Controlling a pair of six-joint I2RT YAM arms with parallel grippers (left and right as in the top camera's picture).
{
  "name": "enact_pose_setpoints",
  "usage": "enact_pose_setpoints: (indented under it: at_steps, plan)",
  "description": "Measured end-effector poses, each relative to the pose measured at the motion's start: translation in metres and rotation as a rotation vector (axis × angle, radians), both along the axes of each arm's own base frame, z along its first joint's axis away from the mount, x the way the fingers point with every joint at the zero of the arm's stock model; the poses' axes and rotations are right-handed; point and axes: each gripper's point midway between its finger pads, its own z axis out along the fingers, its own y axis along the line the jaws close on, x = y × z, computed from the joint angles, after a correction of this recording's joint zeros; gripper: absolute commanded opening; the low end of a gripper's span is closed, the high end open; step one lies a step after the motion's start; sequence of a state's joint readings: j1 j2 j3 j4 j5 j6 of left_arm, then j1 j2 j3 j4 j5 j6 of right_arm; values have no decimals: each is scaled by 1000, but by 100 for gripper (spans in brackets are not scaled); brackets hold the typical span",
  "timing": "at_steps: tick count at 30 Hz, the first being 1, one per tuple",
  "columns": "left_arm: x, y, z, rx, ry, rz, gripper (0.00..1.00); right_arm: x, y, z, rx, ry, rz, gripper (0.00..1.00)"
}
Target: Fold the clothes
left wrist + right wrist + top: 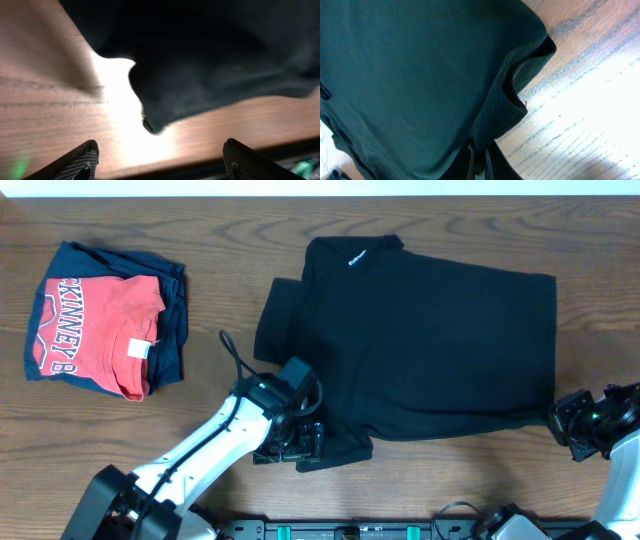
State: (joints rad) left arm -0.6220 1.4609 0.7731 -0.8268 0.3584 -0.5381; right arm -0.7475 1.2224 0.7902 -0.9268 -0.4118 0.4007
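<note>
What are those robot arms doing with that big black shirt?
The robot is working on folding the black shirt, which lies mostly spread out on the table. The right gripper appears to pinch its edge. The left gripper is open beside a sleeve. A red shirt sits folded nearby.

The shirt [430, 340] before me is plain black, with small white lettering [356, 258] at its neck. At the left, a red T-shirt [95, 330] bears white block letters, over a navy garment [172, 330]. The table [200, 240] is brown and wood-grained.
</note>
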Motion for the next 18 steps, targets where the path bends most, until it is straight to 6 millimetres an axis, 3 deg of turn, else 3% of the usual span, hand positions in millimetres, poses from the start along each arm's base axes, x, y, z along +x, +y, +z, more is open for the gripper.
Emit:
enact_pose_setpoints:
  at_steps: [3, 7, 15, 18]
  plan:
    - [-8, 5, -16, 18, 30, -3, 75, 0, 0, 0, -1, -1, 0, 7]
    - [-7, -2, -25, -24, 27, -17, 72, 0, 0, 0, -2, -2, 0, 7]
    - [-1, -11, -24, -73, 3, -38, 43, 1, 0, 0, -2, -3, 0, 7]
    - [-3, -12, -23, -80, 8, -44, 19, 1, -1, 0, -2, -3, 0, 7]
